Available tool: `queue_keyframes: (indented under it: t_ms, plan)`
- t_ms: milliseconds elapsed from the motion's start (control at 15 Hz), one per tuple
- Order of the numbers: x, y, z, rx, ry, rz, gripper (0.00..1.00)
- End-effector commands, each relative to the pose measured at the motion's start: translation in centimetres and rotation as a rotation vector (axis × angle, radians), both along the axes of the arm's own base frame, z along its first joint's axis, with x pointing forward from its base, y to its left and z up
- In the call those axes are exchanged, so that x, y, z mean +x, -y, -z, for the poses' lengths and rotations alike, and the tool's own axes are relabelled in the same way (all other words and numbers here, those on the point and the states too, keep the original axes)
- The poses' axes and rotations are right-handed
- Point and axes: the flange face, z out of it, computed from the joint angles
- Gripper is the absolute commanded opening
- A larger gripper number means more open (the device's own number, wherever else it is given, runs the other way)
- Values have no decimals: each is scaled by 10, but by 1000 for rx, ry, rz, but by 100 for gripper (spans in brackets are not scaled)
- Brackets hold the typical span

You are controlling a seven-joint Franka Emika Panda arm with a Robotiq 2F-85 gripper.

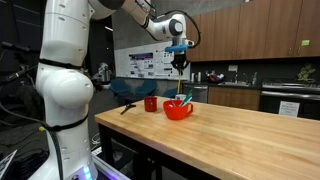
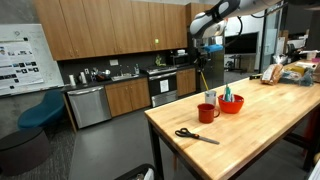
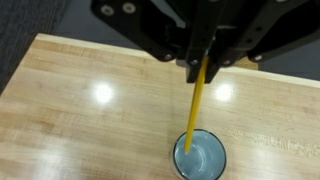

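My gripper (image 3: 200,62) is shut on the top end of a long thin yellow stick (image 3: 194,108), which hangs straight down. In the wrist view its lower end sits over the opening of a round light-blue cup (image 3: 200,160) on the wooden table. In both exterior views the gripper (image 1: 180,58) (image 2: 200,55) is high above the table, over the cup between a red bowl (image 1: 178,110) (image 2: 231,105) and a red mug (image 1: 151,103) (image 2: 207,113). I cannot tell whether the stick touches the cup.
Black-handled scissors (image 2: 196,135) (image 1: 127,106) lie on the butcher-block table (image 2: 250,145) near its end. Bags and boxes (image 2: 290,72) crowd the table's far end. Kitchen counters and cabinets (image 2: 110,95) stand behind. The robot's white base (image 1: 80,164) is beside the table.
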Motion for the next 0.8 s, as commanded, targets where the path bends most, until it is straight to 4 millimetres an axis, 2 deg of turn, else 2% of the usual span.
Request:
queue_keyframes:
  t_ms: [0,200,400,733]
  plan:
    - [-27,16,-29,73,97,46,2]
    - [-44,33,-45,115,144,86,2]
    - [-64,49,-48,149,146,128,2]
    - [-98,72,-33,241,141,197,2]
